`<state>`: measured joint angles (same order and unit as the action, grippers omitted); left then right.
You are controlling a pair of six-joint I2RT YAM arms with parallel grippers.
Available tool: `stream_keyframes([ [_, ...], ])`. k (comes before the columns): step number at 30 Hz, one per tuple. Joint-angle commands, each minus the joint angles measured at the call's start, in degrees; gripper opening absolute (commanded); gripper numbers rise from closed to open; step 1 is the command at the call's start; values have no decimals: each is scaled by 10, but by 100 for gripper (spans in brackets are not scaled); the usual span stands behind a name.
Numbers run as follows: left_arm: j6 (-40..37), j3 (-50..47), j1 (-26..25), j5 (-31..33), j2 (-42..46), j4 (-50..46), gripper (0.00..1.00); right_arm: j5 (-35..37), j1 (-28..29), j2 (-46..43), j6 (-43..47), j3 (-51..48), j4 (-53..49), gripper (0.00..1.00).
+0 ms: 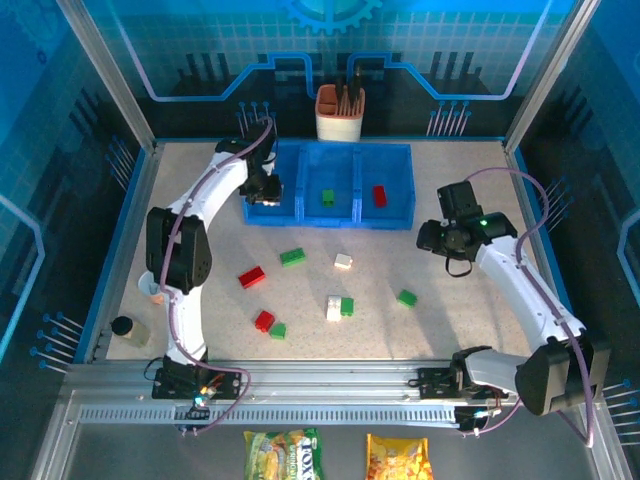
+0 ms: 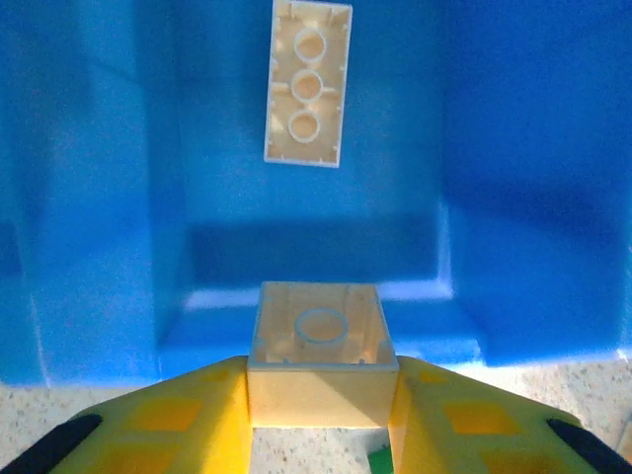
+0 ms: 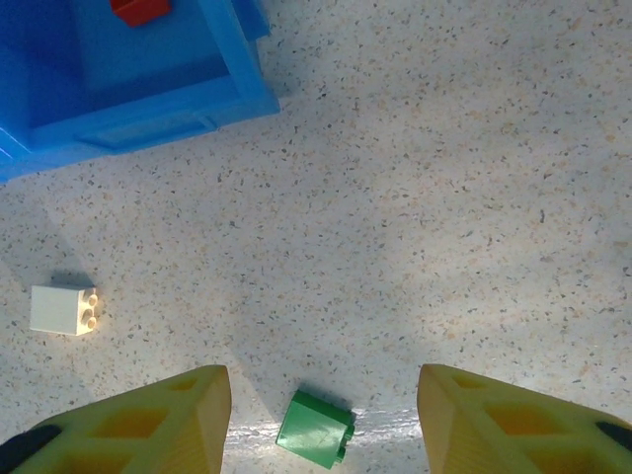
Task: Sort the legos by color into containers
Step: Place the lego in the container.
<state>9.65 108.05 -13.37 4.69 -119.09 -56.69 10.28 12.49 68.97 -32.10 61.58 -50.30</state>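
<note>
In the top view my left pincer sits at the left compartment of the blue tray, seemingly just above it. A green brick lies in the middle compartment, a red brick in the right one, and my right pincer hangs right of the tray. On the left wrist view the pincer is clamped on a cream brick, with a longer cream brick at the frame's top. On the right wrist view the pincer stands apart over the counter, a loose green brick low between its fingers.

Your holder cup sits at the far edge of the table, two snack packets past its near edge.
</note>
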Motion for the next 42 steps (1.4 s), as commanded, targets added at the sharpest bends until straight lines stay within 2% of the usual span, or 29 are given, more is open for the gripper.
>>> stream_keyframes([
  [1, -16, 42, 6, -11, -36, -33, 38, 9, 8, -16, -4, 3, -19, 54],
  [7, -12, 70, 5, -17, -80, -39, 38, 6, 8, -25, -5, -6, -24, 54],
  [23, -20, 78, 6, -3, -130, -21, 39, 9, 8, -23, -5, -8, -21, 54],
  [37, -27, 98, 6, 25, -152, -22, 39, 4, 8, -15, -2, 3, -20, 54],
  [42, -27, 98, 6, 30, -150, -25, 44, 2, 8, -16, -3, 3, -21, 54],
])
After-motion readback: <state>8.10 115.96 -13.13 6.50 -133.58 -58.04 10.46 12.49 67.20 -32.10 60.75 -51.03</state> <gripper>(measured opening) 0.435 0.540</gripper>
